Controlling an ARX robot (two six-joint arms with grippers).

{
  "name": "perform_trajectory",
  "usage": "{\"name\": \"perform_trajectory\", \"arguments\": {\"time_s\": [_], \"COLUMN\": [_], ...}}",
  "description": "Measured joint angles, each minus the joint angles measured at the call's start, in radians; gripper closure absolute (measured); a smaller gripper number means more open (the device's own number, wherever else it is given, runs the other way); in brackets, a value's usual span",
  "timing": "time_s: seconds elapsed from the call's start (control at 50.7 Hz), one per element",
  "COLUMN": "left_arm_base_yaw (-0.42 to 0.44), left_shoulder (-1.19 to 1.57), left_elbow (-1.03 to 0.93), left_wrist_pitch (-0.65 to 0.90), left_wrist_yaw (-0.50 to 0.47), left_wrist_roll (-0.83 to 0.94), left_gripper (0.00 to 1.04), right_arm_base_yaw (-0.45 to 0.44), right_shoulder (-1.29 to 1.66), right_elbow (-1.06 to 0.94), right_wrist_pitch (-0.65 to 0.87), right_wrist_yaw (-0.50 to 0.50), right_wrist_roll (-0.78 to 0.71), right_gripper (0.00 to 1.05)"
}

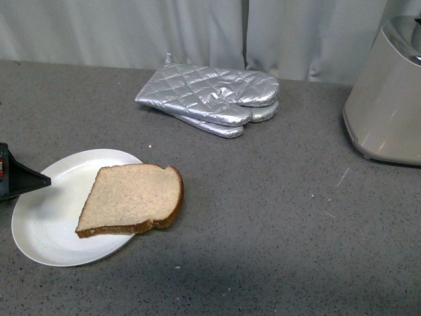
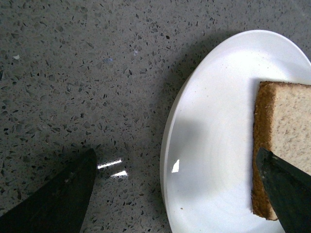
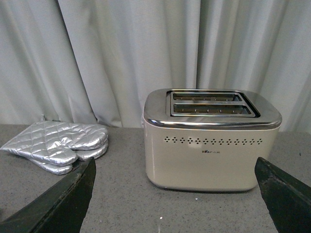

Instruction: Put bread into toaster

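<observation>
Front left on counter (image 1: pixel 276 237), plate (image 1: pixel 39 224) with bread (image 1: pixel 131 196) atop, overhanging its right rim; behind centre, stacked mitts (image 1: pixel 210 99); far right, toaster (image 1: pixel 388 105); curtain (image 1: pixel 131 29) behind all.

Bread (image 1: pixel 131 199) and toaster (image 1: pixel 388 99), located from plate (image 1: pixel 46 224).
Tan slice flat, overhanging plate's right rim; cream toaster upright, well right of plate, slots empty.

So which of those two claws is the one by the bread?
The left gripper: its open fingers straddle the white plate's edge, one tip at the bread's crust. The right gripper faces the toaster instead.
</observation>
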Motion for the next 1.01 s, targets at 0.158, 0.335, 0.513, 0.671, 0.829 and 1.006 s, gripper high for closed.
{"name": "perform_trajectory", "arguments": {"time_s": [0.158,0.335,0.513,0.671,0.829,1.006], "left_arm_base_yaw": [-0.01,-0.014,-0.018,-0.034,-0.087,-0.227], "left_shoulder": [0.008,0.014,0.014,-0.003,-0.072,-0.126], "left_elbow": [0.008,0.01,0.007,-0.006,-0.033,-0.061], "left_wrist_pitch": [-0.021,-0.035,-0.048,-0.052,-0.02,0.019], "left_wrist_yaw": [-0.023,-0.046,-0.064,-0.081,-0.122,-0.182], "left_wrist_roll": [0.04,0.055,0.051,0.026,-0.058,-0.19], "left_gripper": [0.21,0.53,0.82,1.01,1.01,1.01], "right_arm_base_yaw": [0.0,0.0,0.0,0.0,0.0,0.0], "right_shoulder": [0.0,0.0,0.0,0.0,0.0,0.0], "right_elbow": [0.0,0.0,0.0,0.0,0.0,0.0], "right_wrist_pitch": [0.0,0.0,0.0,0.0,0.0,0.0], "right_wrist_yaw": [0.0,0.0,0.0,0.0,0.0,0.0], "right_wrist_roll": [0.0,0.0,0.0,0.0,0.0,0.0], "right_gripper": [0.09,0.09,0.09,0.09,0.09,0.09]}}
